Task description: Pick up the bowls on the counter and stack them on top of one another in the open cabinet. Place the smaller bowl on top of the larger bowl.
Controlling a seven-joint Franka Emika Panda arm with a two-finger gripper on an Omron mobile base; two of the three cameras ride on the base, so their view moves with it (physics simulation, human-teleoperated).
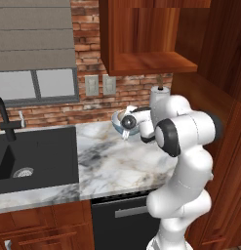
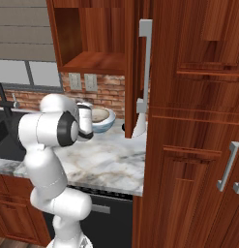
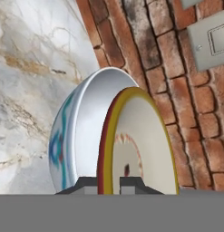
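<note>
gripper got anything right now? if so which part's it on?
Looks like yes: the gripper has its fingertips on either side of the rim of the shallow tan bowl, inside the white-and-blue bowl. Firm contact can't be confirmed.

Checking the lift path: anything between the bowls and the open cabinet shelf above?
Bare brick wall with two wall plates lies between the bowls and the cabinet shelf, shown in the left base view. Gripper is at the bowls.

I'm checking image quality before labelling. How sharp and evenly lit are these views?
Left base view: soft, even light, faint shadow under the white bowl on the counter. Right base view: the open cabinet is dim inside. Hand view: rolled sideways, the tan bowl close and crisp, no glare.
</note>
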